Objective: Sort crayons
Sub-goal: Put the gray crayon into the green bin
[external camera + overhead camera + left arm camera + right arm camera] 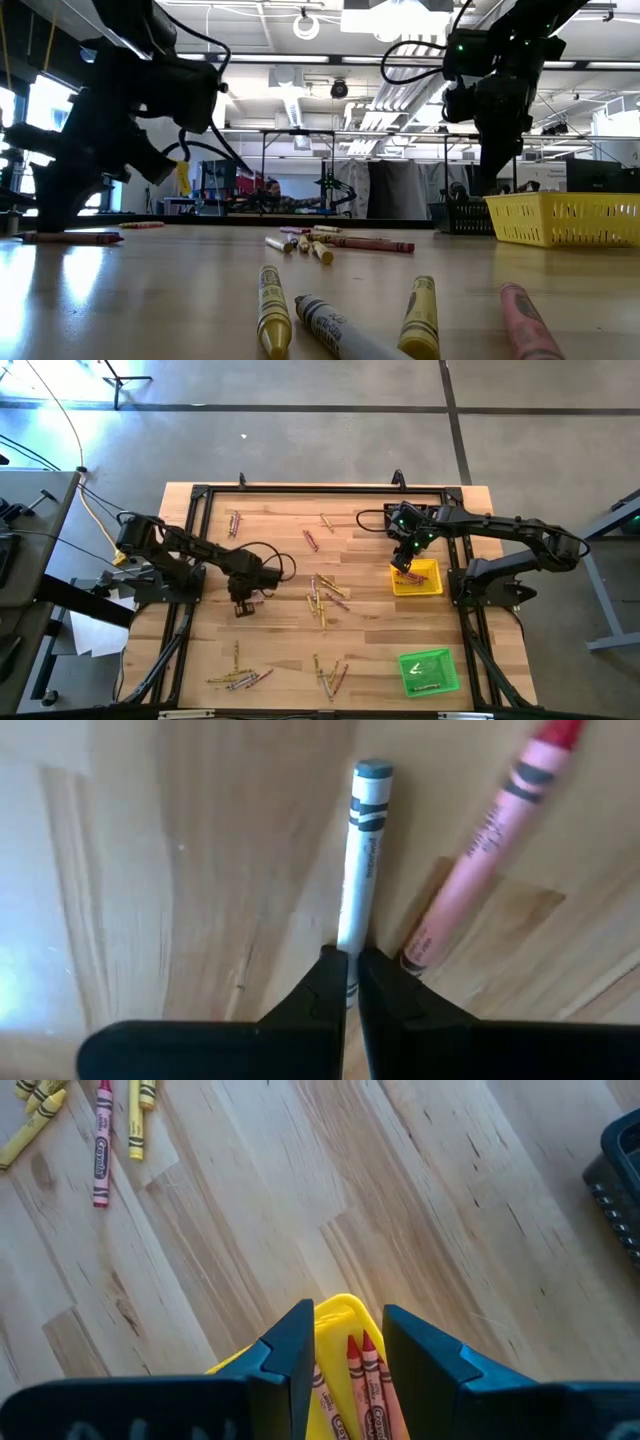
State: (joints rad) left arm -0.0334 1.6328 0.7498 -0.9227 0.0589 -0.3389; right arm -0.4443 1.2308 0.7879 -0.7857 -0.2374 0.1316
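Crayons lie scattered on the wooden table (280, 630): a cluster at the centre (325, 600), more near the front (238, 678), a few at the far side (311, 540). My left gripper (243, 606) is low over the table's left half, shut over a grey-white crayon (365, 860); a pink crayon (480, 850) lies right beside it. My right gripper (405, 564) hangs open over the yellow tray (417, 577). Red crayons (362, 1375) lie in the tray below the gap between its fingers. My left gripper has its two closed fingertips over one end of the grey-white crayon. The rest of the crayon runs straight on from the fingers to its flat end (373, 770). The fingers come down at the table from above.
A green tray (429, 671) holding a crayon stands at the front right. A black basket (615, 1180) stands at the far side near the yellow tray. A black frame (190, 560) runs around the working area. Several crayons (340, 320) lie close to the low camera.
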